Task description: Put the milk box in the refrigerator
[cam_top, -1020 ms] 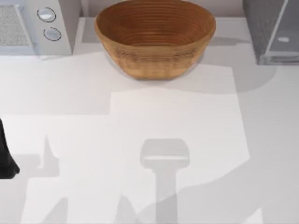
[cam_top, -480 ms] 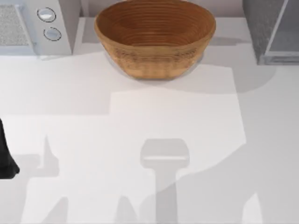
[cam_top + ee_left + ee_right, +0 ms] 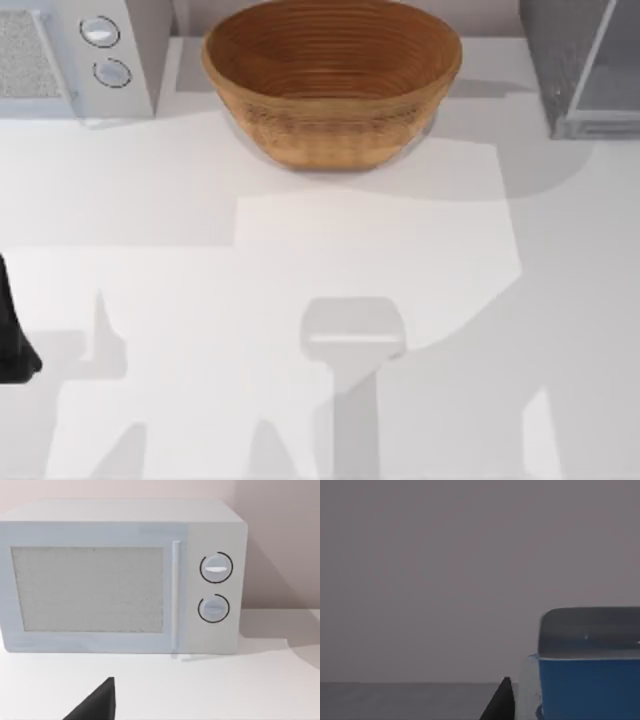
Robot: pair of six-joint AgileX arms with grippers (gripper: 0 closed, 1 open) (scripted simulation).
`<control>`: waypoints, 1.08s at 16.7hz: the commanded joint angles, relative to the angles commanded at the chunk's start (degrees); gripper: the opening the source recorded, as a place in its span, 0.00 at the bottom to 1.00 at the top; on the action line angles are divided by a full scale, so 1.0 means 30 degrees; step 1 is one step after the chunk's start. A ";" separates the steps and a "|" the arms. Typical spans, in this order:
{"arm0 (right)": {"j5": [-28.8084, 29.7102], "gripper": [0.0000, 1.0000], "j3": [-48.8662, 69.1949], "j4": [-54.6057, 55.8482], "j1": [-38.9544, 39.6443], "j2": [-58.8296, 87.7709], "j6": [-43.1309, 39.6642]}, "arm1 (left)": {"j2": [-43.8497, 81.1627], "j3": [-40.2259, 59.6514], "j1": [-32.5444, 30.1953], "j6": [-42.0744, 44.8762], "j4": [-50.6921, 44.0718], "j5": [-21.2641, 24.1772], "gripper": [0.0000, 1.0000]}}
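The milk box [image 3: 590,685] fills the near corner of the dim right wrist view, showing a blue face and a shaded top. My right gripper [image 3: 545,707] is shut on it, and one dark fingertip [image 3: 501,702] lies close against its pale side. Behind the box is a plain grey wall above a darker floor. The refrigerator [image 3: 585,60] stands at the table's back right, with a speckled grey side and a glassy front panel. My left arm [image 3: 12,345] rests at the table's left edge. One dark fingertip [image 3: 95,707] of my left gripper points at the white appliance.
A large woven bowl [image 3: 332,80] sits at the back centre. A white appliance with two round knobs [image 3: 70,55] stands at the back left and faces the left wrist camera [image 3: 120,577]. Arm shadows lie over the white tabletop [image 3: 300,250].
The broad shadow at the table's lower right has spread up and to the left. A small pale spot on the refrigerator's panel is gone. The left arm has not moved.
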 joint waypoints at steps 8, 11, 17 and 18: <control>0.0058 0.15 0.0542 -0.0399 0.0078 0.0165 0.0006 | 0.0000 0.0000 0.0000 0.0000 0.0000 0.0000 1.00; 0.0058 0.38 0.0542 -0.0399 0.0078 0.0165 0.0006 | 0.0000 0.0000 0.0000 0.0000 0.0000 0.0000 1.00; 0.0058 0.83 0.0542 -0.0399 0.0078 0.0165 0.0006 | 0.0000 0.0000 0.0000 0.0000 0.0000 0.0000 1.00; 0.0058 0.90 0.0542 -0.0399 0.0078 0.0165 0.0006 | 0.0000 0.0000 0.0000 0.0000 0.0000 0.0000 1.00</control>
